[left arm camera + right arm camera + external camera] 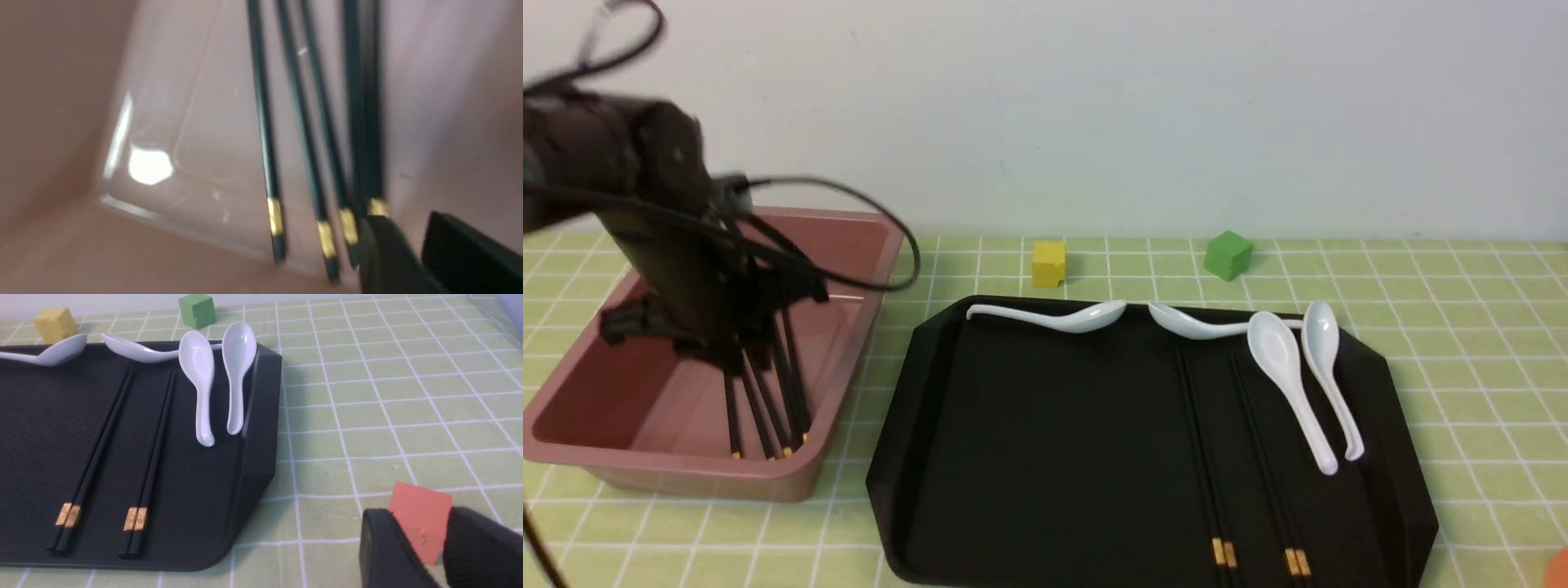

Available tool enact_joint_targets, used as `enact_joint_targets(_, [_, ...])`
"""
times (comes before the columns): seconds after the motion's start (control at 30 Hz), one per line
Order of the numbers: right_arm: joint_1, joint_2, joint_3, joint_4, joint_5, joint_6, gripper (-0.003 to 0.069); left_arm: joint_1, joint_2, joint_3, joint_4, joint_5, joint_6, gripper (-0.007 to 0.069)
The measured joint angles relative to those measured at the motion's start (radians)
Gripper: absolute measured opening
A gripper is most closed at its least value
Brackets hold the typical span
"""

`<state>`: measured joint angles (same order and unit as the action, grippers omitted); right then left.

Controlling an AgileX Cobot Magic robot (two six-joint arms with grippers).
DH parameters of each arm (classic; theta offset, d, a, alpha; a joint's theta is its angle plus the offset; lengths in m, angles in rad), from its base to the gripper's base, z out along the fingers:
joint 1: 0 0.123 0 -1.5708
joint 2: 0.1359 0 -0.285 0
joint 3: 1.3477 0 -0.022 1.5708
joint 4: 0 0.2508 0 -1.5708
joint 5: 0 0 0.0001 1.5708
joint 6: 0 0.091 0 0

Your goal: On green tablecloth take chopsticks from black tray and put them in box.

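Note:
The pink box (pixel 686 478) stands at the left on the green tablecloth (pixel 1462 327). Several black chopsticks (pixel 768 408) with gold bands lean inside it, also in the left wrist view (pixel 302 122). My left gripper (pixel 731 351) hangs over the box, blurred. Its jaws (pixel 412 232) stand apart with nothing between them, beside the chopstick ends. Two more pairs of chopsticks (pixel 1205 457) (pixel 1270 465) lie on the black tray (pixel 1029 425), also in the right wrist view (pixel 96 457) (pixel 153 453). My right gripper (pixel 421 522) is open, low over the cloth right of the tray (pixel 253 457).
Several white spoons (pixel 1290 376) lie along the tray's far and right side. A yellow cube (pixel 1048 263) and a green cube (pixel 1227 254) sit behind the tray. An orange cube (pixel 421 502) sits on the cloth, seen in the gap between the right fingers.

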<state>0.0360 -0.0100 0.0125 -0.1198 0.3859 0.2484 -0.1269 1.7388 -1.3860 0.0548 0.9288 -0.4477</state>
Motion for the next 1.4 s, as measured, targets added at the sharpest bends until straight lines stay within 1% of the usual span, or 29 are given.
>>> enact_joint_targets(0.07, [0.000,0.000,0.000,0.000,0.000,0.000,0.0239,0.000,-0.095,0.000,0.006,0.034,0.005,0.0025])
enact_joint_targets(0.13, [0.000,0.000,0.000,0.000,0.000,0.000,0.0239,0.000,-0.170,0.001,0.010,0.062,0.007,-0.0013])
enact_joint_targets(0.23, [0.000,0.000,0.000,0.000,0.000,0.000,0.0239,0.000,-0.297,0.034,0.006,0.070,0.008,-0.0013])
enact_joint_targets(0.43, [0.000,0.000,0.000,0.000,0.000,0.000,0.0239,0.000,-0.638,0.289,-0.013,0.020,0.011,-0.0013])
enact_joint_targets(0.47, [0.000,0.000,0.000,0.000,0.000,0.000,0.0239,0.000,-0.702,0.380,-0.013,-0.019,0.011,-0.0013])
enact_joint_targets(0.5, [0.000,0.000,0.000,0.000,0.000,0.000,0.0239,0.000,-0.728,0.394,-0.013,-0.025,0.011,-0.0013])
enact_joint_targets(0.57, [0.000,0.000,0.000,0.000,0.000,0.000,0.0239,0.000,-0.889,0.566,-0.014,-0.125,0.011,-0.0013])
enact_joint_targets(0.6, [0.000,0.000,0.000,0.000,0.000,0.000,0.0239,0.000,-0.916,0.595,-0.016,-0.153,0.011,-0.0013])
enact_joint_targets(0.63, [0.000,0.000,0.000,0.000,0.000,0.000,0.0239,0.000,-1.030,0.706,-0.022,-0.222,0.011,-0.0013])
enact_joint_targets(0.7, [0.000,0.000,0.000,0.000,0.000,0.000,0.0239,0.000,-1.137,0.829,-0.039,-0.335,0.010,-0.0013])
enact_joint_targets(0.83, [0.000,0.000,0.000,0.000,0.000,0.000,0.0239,0.000,-1.319,0.983,-0.055,-0.510,0.010,-0.0013])
enact_joint_targets(0.93, [0.000,0.000,0.000,0.000,0.000,0.000,0.0239,0.000,-1.406,1.016,-0.055,-0.570,0.009,-0.0013])
enact_joint_targets(1.03, [0.000,0.000,0.000,0.000,0.000,0.000,0.0239,0.000,-1.452,1.025,-0.055,-0.590,0.009,-0.0013])
enact_joint_targets(1.4, [0.000,0.000,0.000,0.000,0.000,0.000,0.0239,0.000,-1.452,1.029,-0.055,-0.591,0.008,-0.0013])
